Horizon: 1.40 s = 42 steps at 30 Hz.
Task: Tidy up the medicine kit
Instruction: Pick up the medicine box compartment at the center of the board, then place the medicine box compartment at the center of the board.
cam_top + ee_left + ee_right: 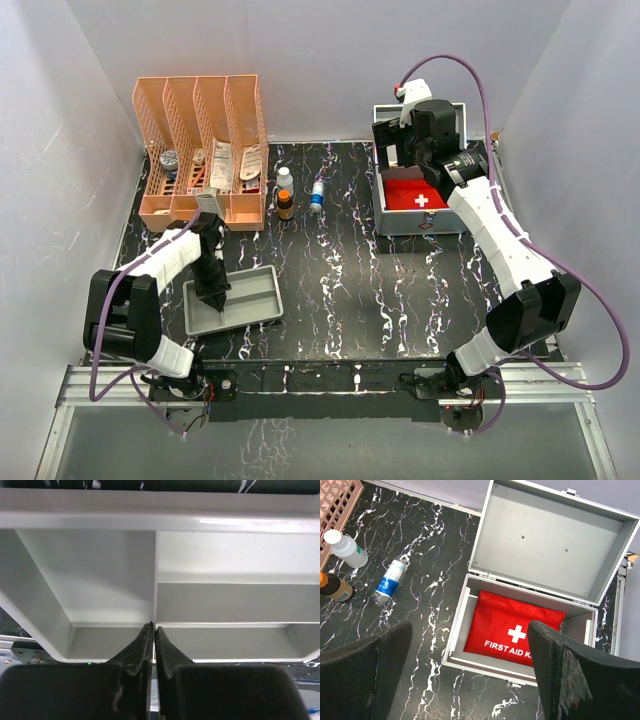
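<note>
A grey divided tray (252, 296) lies on the black marble table at the front left. My left gripper (214, 296) reaches down into it. In the left wrist view the gripper (153, 627) is shut on the tray's thin centre divider (154, 580). An open metal case (421, 226) stands at the back right with a red first aid pouch (415, 195) inside. My right gripper (392, 148) hovers above it, open and empty. In the right wrist view the gripper (470, 627) has wide fingers either side of the pouch (512, 630) and the case (550, 540).
An orange slotted organizer (205, 110) at the back left holds several medicine items. Beside it stand a clear white-capped bottle (285, 178) and a brown bottle (285, 206). A blue-labelled bottle (317, 195) lies on its side.
</note>
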Tool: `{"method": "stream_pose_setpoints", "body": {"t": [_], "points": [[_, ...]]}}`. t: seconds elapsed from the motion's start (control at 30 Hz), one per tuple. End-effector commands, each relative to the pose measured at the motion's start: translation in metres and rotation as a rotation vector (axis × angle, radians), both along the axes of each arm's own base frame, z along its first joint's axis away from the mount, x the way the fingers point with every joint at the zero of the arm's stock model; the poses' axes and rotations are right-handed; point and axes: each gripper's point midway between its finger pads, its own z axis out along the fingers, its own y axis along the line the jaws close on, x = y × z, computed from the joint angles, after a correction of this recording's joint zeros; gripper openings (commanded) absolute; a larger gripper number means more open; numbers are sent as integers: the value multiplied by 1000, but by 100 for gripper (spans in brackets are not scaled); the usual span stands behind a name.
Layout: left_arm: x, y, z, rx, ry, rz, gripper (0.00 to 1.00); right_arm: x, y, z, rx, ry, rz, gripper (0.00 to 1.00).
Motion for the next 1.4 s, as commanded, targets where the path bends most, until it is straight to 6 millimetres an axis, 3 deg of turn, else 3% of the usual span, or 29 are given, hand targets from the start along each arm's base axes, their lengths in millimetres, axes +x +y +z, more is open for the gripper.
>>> {"method": "stream_pose_setpoints", "body": {"t": [0.0,0.33,0.7,1.0,1.23,1.37], "points": [[43,-5,23,0,-116,-28,0,1,1,45,51,-135,3,98],[102,-27,46,22,-226,-103,0,1,-2,49,49,-154,-14,98],[138,-83,51,28,-307,-196,0,-12,-16,49,52,-166,-47,98],[141,-115,47,44,-314,-198,0,-22,-25,47,48,-167,-61,98],[130,-139,43,51,-296,-178,0,-31,-36,45,21,-158,-72,98],[120,-141,40,55,-276,-179,0,-39,-39,37,29,-142,-78,98]]}}
